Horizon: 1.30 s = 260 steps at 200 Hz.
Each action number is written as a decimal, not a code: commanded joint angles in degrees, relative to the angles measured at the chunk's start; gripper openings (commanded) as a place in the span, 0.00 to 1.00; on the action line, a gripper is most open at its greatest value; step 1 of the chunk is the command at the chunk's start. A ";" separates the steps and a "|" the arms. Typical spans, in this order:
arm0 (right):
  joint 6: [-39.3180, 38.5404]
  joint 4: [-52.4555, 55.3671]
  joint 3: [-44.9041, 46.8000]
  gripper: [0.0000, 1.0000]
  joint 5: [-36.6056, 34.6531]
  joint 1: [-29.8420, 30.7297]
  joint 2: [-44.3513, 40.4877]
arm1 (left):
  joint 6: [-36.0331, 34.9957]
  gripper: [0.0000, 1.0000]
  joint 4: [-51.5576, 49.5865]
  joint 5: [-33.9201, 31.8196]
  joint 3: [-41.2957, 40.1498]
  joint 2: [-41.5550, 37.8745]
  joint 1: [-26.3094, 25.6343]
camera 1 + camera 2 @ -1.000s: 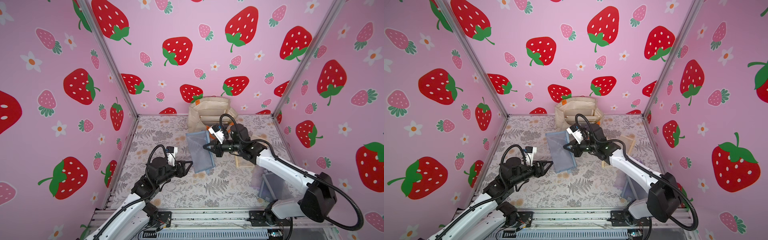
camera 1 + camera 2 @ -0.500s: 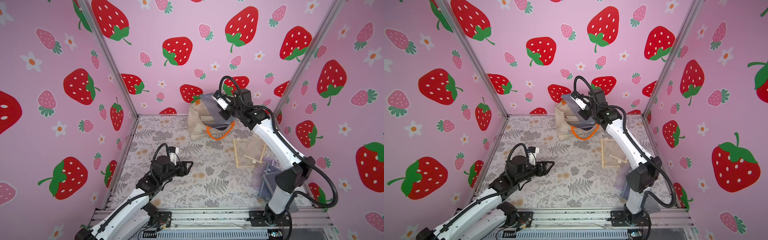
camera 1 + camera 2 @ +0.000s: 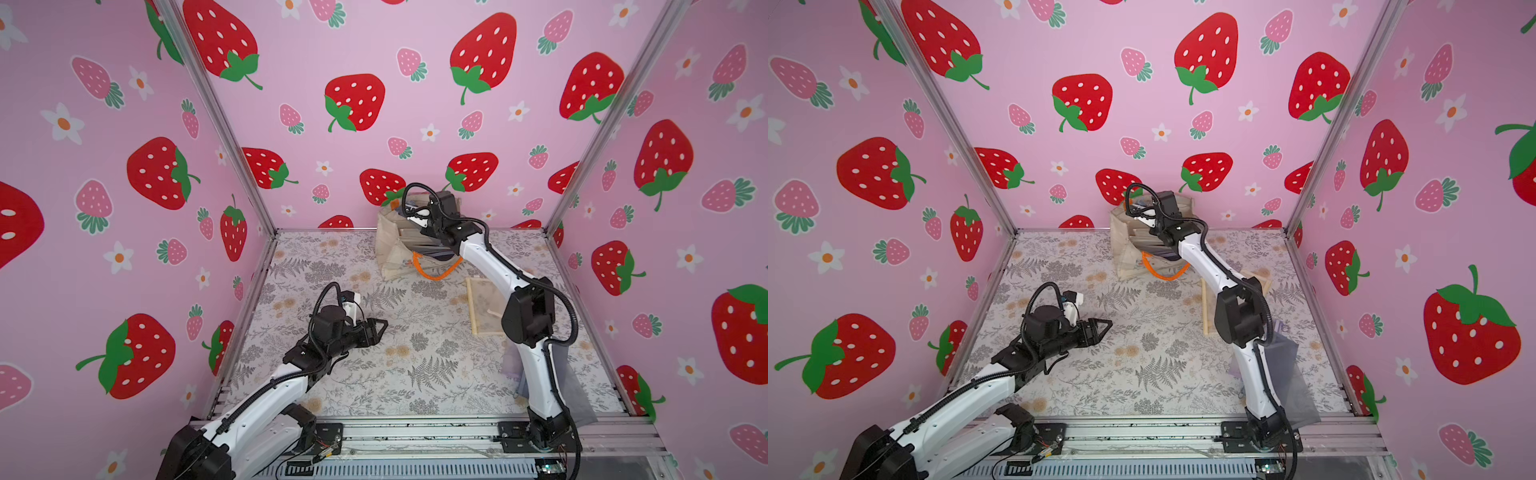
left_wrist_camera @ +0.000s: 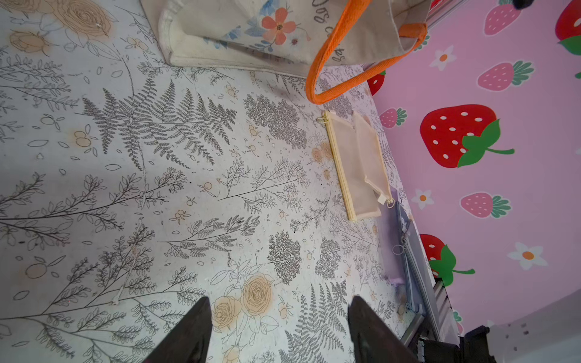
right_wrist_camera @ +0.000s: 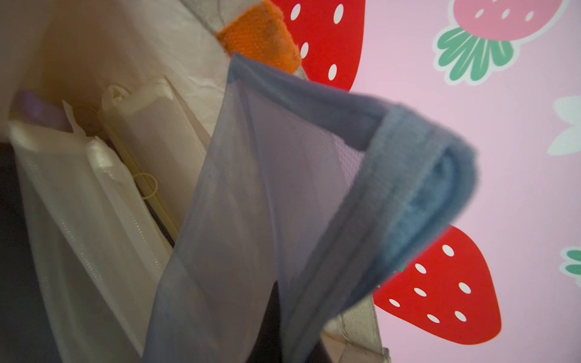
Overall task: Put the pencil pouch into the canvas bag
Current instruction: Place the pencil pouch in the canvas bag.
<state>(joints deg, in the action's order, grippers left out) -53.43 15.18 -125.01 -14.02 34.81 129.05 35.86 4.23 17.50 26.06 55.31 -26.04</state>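
Back wall (image 3: 415,62) just behind canvas bag (image 3: 388,245), pencil pouch (image 5: 267,188) at rim

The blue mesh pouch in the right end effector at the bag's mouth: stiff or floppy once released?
Probably floppy: in the right wrist view the blue mesh pouch folds and sags from its hem. Likely light, since the mesh is see-through. It may catch on the cream pouches in the canvas bag rather than drop flat.

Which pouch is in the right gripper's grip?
The blue-grey mesh pouch, hanging at the canvas bag's mouth; the cream pouch and the lilac pouch lie on the table.
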 commanded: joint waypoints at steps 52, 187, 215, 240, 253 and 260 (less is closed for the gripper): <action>0.91 -4.59 12.19 0.00 11.13 -1.94 -10.23 | 0.97 0.70 5.95 3.02 0.26 4.44 0.75; 0.03 2.00 21.17 0.00 26.20 -4.75 -17.89 | 1.46 0.69 2.18 1.95 -1.44 -2.33 0.76; -0.94 2.77 22.00 0.00 27.62 -5.09 -18.18 | 1.76 0.69 2.20 1.88 -1.46 -2.40 0.80; -3.30 4.54 22.63 0.00 29.87 -5.29 -18.53 | 1.76 0.68 2.10 1.76 -1.28 -2.31 0.80; -4.34 5.34 22.97 0.00 30.66 -5.36 -18.86 | 1.77 0.68 2.16 1.67 -1.28 -2.23 0.81; -4.68 5.87 22.89 0.00 30.96 -5.45 -18.84 | 1.76 0.68 2.43 1.58 -1.37 -1.99 0.80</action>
<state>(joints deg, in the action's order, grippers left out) -54.96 17.54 -103.09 13.13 29.85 112.92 37.36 6.13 19.51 24.95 53.21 -25.47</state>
